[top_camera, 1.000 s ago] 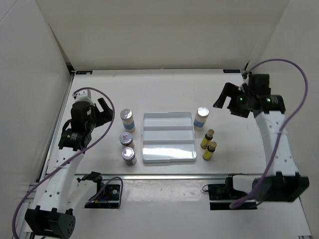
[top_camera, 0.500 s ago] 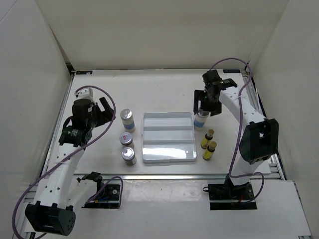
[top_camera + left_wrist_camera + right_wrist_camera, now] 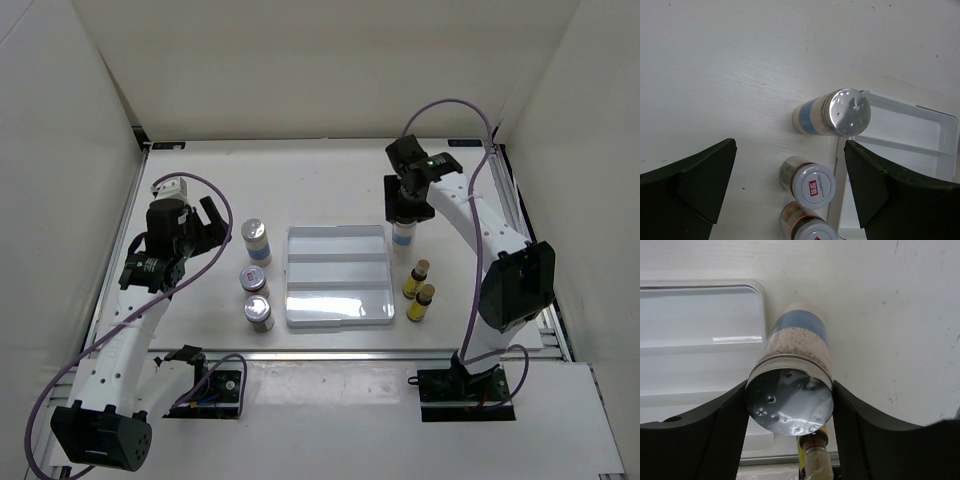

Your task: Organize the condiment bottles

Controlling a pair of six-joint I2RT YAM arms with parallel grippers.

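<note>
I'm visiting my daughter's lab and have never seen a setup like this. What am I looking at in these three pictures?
Two robot arms are bolted to a table. The wide picture comes from a camera overhead; the other two from cameras on the wrists. On the table lies an empty white three-row tray. Left of it stand a tall white bottle and two silver-lidded jars; right of it, two tiny yellow bottles. The right arm's dark fingers press against both sides of a second tall white bottle's silver cap, beside the tray's far right corner. The left arm's fingers are spread wide open, holding nothing.
</note>
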